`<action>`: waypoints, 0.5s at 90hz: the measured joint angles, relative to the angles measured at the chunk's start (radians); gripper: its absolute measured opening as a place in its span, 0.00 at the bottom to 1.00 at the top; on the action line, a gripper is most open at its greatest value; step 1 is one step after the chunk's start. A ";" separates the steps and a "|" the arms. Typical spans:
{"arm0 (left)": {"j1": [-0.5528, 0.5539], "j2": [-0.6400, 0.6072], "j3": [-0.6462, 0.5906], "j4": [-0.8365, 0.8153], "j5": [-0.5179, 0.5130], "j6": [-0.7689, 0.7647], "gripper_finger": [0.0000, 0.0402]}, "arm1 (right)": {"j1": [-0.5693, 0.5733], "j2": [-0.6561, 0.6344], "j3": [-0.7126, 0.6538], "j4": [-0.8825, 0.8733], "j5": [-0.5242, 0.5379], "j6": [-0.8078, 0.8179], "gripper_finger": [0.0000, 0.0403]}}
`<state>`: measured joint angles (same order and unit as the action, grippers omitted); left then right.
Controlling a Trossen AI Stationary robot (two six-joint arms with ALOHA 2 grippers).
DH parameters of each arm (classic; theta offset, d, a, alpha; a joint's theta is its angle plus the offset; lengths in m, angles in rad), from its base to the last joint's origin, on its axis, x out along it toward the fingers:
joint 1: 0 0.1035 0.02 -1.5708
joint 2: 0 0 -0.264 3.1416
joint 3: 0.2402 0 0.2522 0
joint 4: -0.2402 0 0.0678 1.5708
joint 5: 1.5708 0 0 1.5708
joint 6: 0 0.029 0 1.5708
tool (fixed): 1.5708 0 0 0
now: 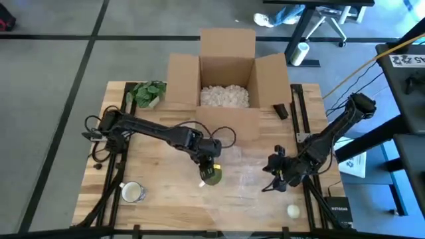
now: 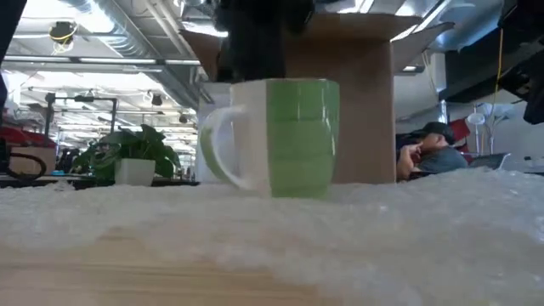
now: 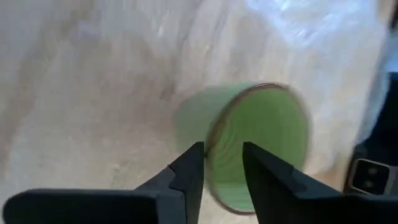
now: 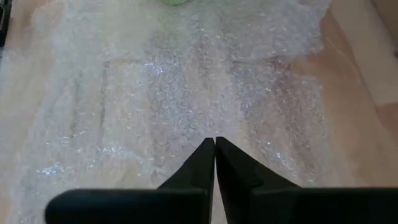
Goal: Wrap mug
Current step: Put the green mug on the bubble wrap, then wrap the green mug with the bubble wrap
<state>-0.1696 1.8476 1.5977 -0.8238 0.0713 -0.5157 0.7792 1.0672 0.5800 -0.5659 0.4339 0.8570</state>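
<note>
On the bubble wrap (image 4: 186, 93): green mug (image 2: 285, 136), upright.
Left gripper (image 3: 222, 171): fingers apart, straddling the mug's rim.
Right gripper (image 4: 214, 163): fingers closed, empty.

The green mug (image 2: 285, 138) with a pale handle stands upright on the clear bubble wrap sheet (image 4: 186, 93), its rim between the left gripper's (image 3: 222, 163) fingers.

The mug (image 1: 212, 174) stands upright on the bubble wrap (image 1: 249, 166), near the table's (image 1: 153, 199) middle. Behind it sits the box (image 1: 226, 73), with a plant (image 1: 147, 93) to its left. A second mug (image 1: 133, 192) stands at the front left, well apart.
</note>
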 joint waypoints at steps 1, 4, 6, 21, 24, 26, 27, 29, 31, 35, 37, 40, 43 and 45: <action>0.000 -0.003 0.000 0.000 -0.003 0.003 0.23 | 0.000 0.000 0.000 -0.003 0.000 0.000 0.00; 0.000 -0.013 0.000 -0.002 -0.014 0.009 0.23 | 0.000 0.000 0.000 -0.013 0.000 0.001 0.00; 0.000 -0.020 0.000 -0.007 -0.023 0.014 0.23 | 0.000 0.000 0.000 -0.019 0.000 0.003 0.00; -0.033 -0.067 0.000 -0.093 -0.174 0.030 0.23 | 0.000 0.000 0.000 -0.054 0.013 0.033 0.00; -0.047 -0.074 -0.001 -0.110 -0.213 0.029 0.23 | 0.000 0.000 0.000 -0.057 0.017 0.041 0.00; -0.058 -0.078 -0.004 -0.116 -0.242 0.029 0.23 | 0.001 0.000 0.000 -0.060 0.018 0.049 0.00; -0.064 -0.080 -0.006 -0.117 -0.256 0.029 0.23 | 0.001 0.000 0.000 -0.062 0.018 0.052 0.00; -0.075 -0.085 -0.012 -0.116 -0.284 0.028 0.23 | 0.003 0.000 0.000 -0.065 0.018 0.058 0.00; -0.088 -0.092 -0.021 -0.113 -0.311 0.026 0.23 | 0.007 0.000 0.000 -0.065 0.020 0.063 0.00; -0.115 -0.107 -0.042 -0.108 -0.365 0.019 0.23 | 0.023 -0.001 0.000 -0.065 0.033 0.077 0.00; -0.127 -0.114 -0.054 -0.108 -0.385 0.007 0.23 | 0.032 -0.002 0.000 -0.065 0.042 0.083 0.00; -0.145 -0.128 -0.074 -0.108 -0.414 -0.011 0.23 | 0.048 -0.003 0.000 -0.064 0.055 0.098 0.00; -0.164 -0.142 -0.099 -0.104 -0.432 -0.036 0.23 | 0.065 -0.003 0.000 -0.065 0.068 0.115 0.00; -0.175 -0.151 -0.117 -0.099 -0.444 -0.055 0.23 | 0.076 -0.003 0.000 -0.066 0.074 0.130 0.00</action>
<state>-0.3445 1.6965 1.4806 -0.9231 -0.3722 -0.5709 0.8555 1.0637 0.5800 -0.6317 0.5083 0.9870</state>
